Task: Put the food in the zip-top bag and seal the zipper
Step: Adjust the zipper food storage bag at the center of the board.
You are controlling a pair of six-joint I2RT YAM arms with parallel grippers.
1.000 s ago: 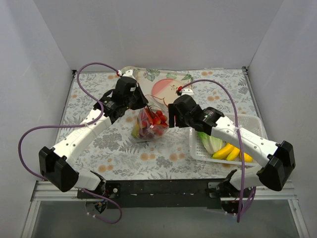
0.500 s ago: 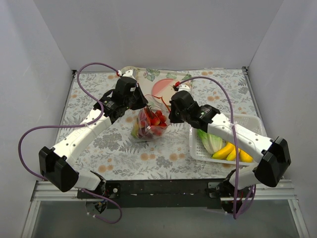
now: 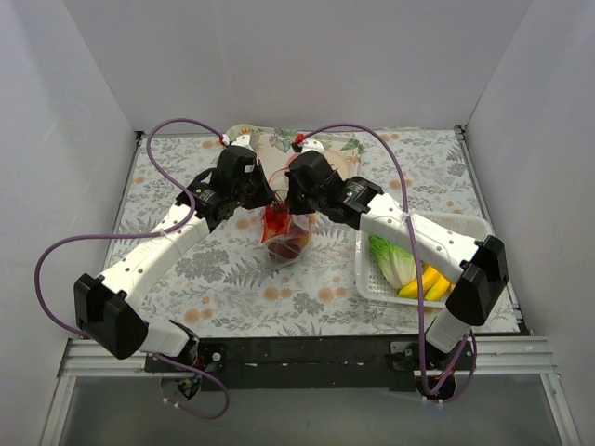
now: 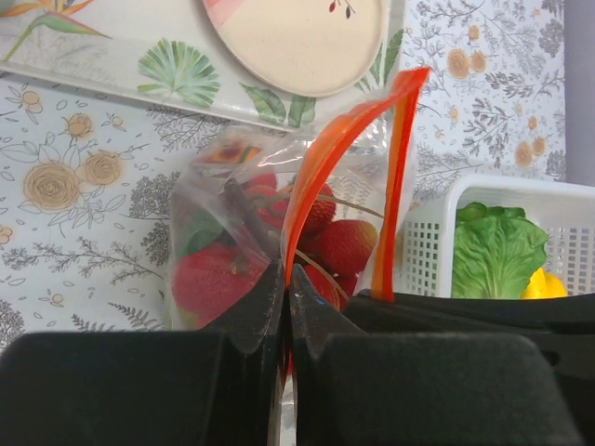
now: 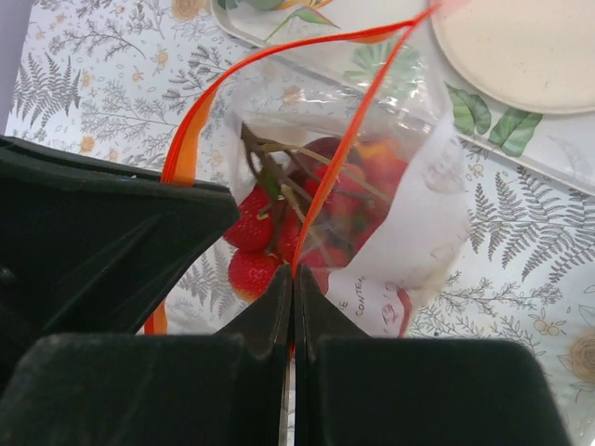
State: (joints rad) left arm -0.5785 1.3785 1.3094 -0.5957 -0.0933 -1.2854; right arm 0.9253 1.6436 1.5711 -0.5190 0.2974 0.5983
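Left gripper [image 4: 285,274]: fingers pressed together, clamped on the thin red-orange zipper strip [image 4: 325,177] where it runs down into the pinch. Right gripper [image 5: 293,279]: fingers likewise closed tight, with one run of the same zipper strip [image 5: 349,149] caught between the tips. From above, the left gripper [image 3: 270,197] and the right gripper [image 3: 290,200] stand just beside each other over the middle of the table, both at the top edge of the clear floppy plastic zip-top bag [image 3: 286,237].

The bag [image 5: 418,186] hangs below the two grips. Its mouth gapes: the right wrist view shows the two runs of strip bowed apart in a loop. Whether its bottom touches the cloth cannot be told.

Inside the bag lie small red toy fruits [image 5: 253,269], several with thin brown stems, bunched at the bottom [image 4: 214,279]. A trace of yellow or orange shows among them, too blurred to identify.

Surroundings: a grey floral tablecloth [image 3: 167,177] covers the table. A round cream plate [image 4: 297,37] on a leaf-printed mat [image 4: 177,70] sits just beyond the bag. To the right, apart from the bag, a white slotted plastic basket [image 3: 465,232] holds green lettuce [image 3: 392,262] and yellow bananas [image 3: 423,282]
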